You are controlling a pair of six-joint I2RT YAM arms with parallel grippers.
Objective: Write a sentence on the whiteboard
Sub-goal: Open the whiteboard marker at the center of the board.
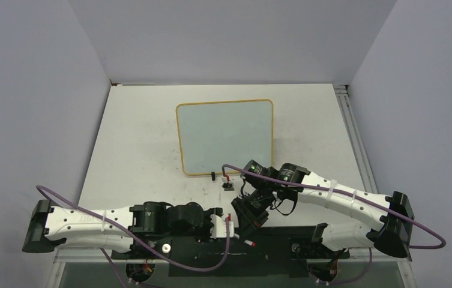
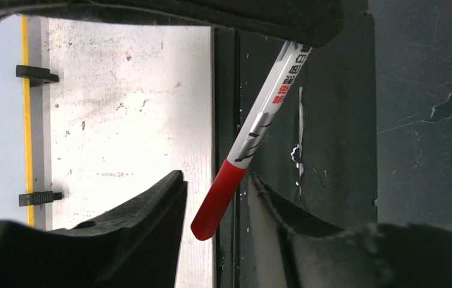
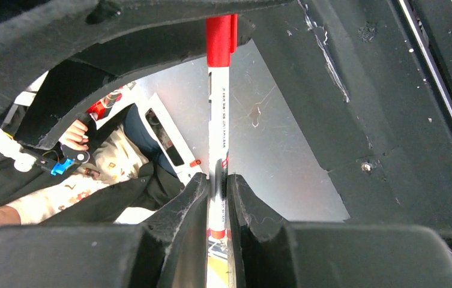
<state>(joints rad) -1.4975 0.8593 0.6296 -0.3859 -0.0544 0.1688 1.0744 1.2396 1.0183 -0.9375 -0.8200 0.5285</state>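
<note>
Showing the table (image 1: pixel 133 150) bearing the whiteboard (image 1: pixel 226 135) flat at its middle, face up. Gripping, with the right gripper (image 3: pixel 218 180), the marker (image 3: pixel 218 108) by its white barrel. Flanking, with the left gripper (image 2: pixel 216 179), its red cap (image 2: pixel 217 201), jaws standing apart, not pinching.

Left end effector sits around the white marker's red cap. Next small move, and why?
Probably close the left end effector on the red plastic cap so it can be pulled off: gaps show beside the cap, the right end effector pinches the white marker barrel, and the yellow-framed whiteboard is blank.
</note>
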